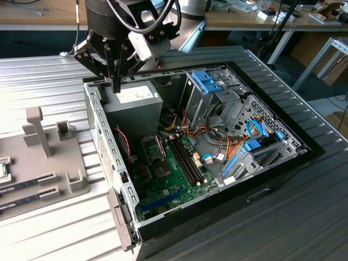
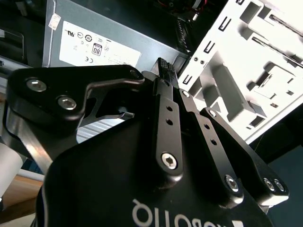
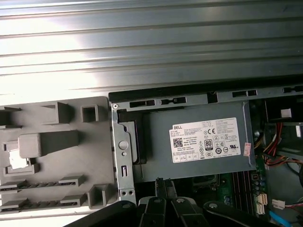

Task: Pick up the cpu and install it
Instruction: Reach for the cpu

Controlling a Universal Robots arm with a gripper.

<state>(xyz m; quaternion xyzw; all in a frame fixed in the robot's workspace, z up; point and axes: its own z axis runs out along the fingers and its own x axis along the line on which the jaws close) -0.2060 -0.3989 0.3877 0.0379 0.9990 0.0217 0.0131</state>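
Note:
The cpu (image 1: 4, 169) is a small flat chip with a green rim, lying on the grey holder tray (image 1: 60, 163) at the exterior view's far left. In the first wrist view a bright square patch (image 3: 16, 161) sits in that tray (image 3: 57, 156); I cannot tell whether it is the chip. My gripper (image 1: 116, 81) hangs over the back left corner of the open computer case (image 1: 103, 136), well away from the cpu. Its black fingers are pressed together with nothing between them, as both wrist views show (image 2: 163, 66) (image 3: 163, 182). The motherboard socket (image 1: 153, 147) lies inside the case.
A grey power-supply box (image 1: 133, 100) (image 3: 199, 142) (image 2: 94, 42) lies right under the gripper. The motherboard's memory slots look empty; two memory sticks lie in the tray (image 1: 27, 187). Drive cages, blue clips and orange cables crowd the case's far side. The case rests on a ribbed metal table (image 1: 49, 76).

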